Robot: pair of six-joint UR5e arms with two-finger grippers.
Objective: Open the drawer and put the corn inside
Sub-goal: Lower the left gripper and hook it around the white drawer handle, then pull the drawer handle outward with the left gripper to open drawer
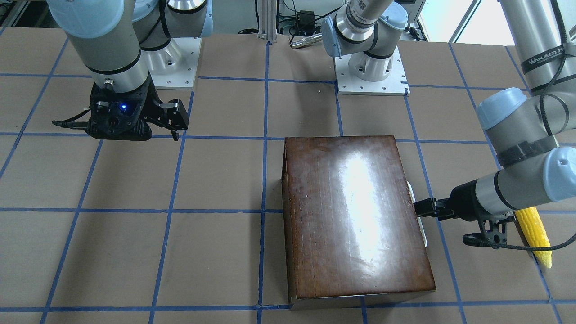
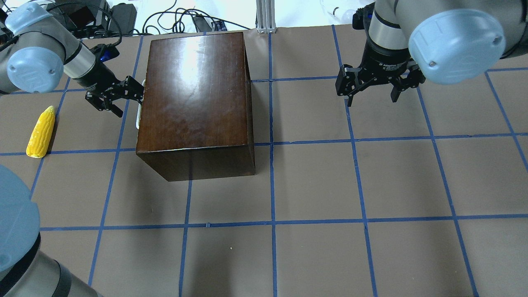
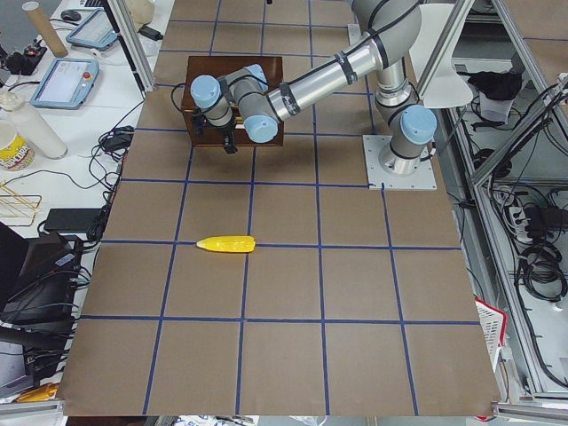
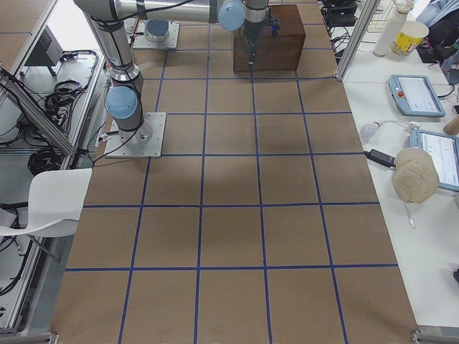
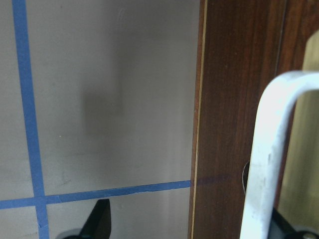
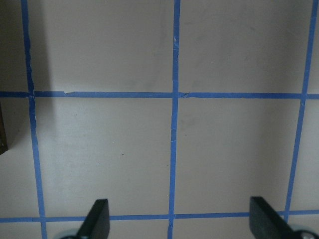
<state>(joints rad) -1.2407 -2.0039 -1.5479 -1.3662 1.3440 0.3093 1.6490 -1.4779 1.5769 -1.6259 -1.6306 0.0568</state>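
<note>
The glossy dark-brown box (image 2: 194, 90) stands on the table, its drawer pushed in. Only the drawer's dark front panel (image 5: 234, 99) and white handle (image 5: 269, 149) show. My left gripper (image 2: 123, 97) is open and points steeply down at that front. In the left wrist view the handle stands between its fingers, close to the right one. The yellow corn (image 2: 41, 132) lies on the table to the left of that arm, and also shows in the front view (image 1: 535, 236). My right gripper (image 2: 373, 95) is open and empty above the table, well to the right of the box.
The brown table (image 2: 313, 181) carries a grid of blue tape lines. The two arm bases (image 1: 371, 67) stand at the robot's edge. Cables and a metal post (image 2: 266, 16) lie beyond the far edge, behind the box.
</note>
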